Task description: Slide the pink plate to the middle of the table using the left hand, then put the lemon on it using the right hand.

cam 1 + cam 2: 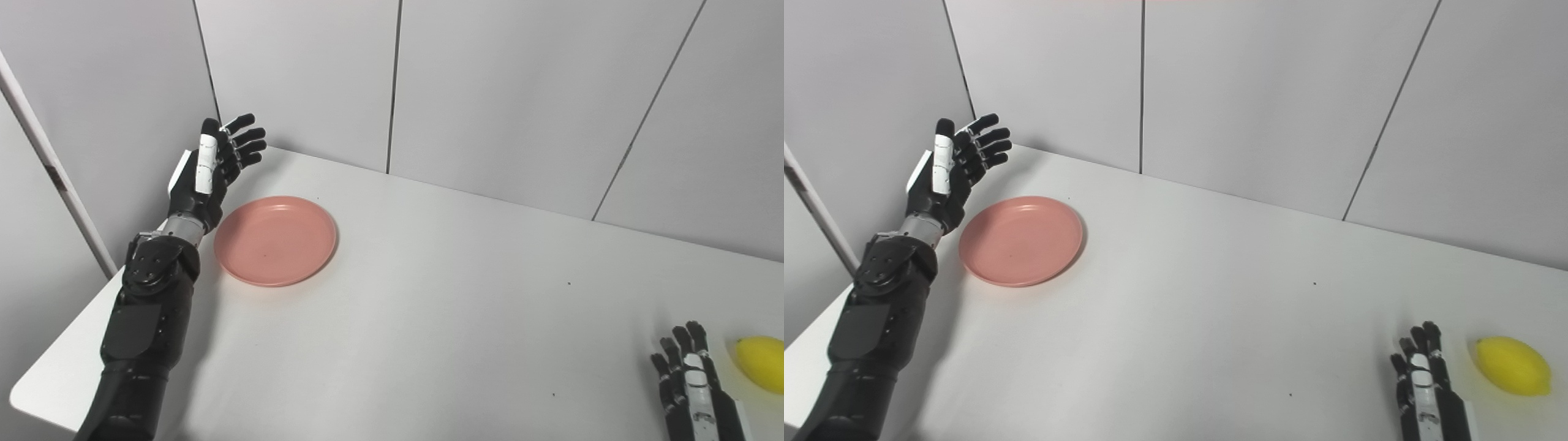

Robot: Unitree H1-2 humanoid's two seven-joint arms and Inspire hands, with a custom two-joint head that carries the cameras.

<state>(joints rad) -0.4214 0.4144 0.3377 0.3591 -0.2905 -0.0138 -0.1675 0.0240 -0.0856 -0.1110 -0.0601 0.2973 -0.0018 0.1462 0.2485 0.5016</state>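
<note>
The pink plate (275, 239) lies flat on the white table (441, 294) near its far left corner. My left hand (215, 165) is raised just left of the plate's far rim, palm toward the plate, fingers spread and holding nothing; it looks clear of the plate. The yellow lemon (1513, 365) rests on the table at the near right. My right hand (1424, 380) lies low by the front edge, a short gap left of the lemon, fingers extended and empty.
Grey wall panels (490, 92) close the table's back and left sides, meeting behind my left hand. The table's left edge (55, 361) runs beneath my left forearm. Bare white tabletop stretches between plate and lemon.
</note>
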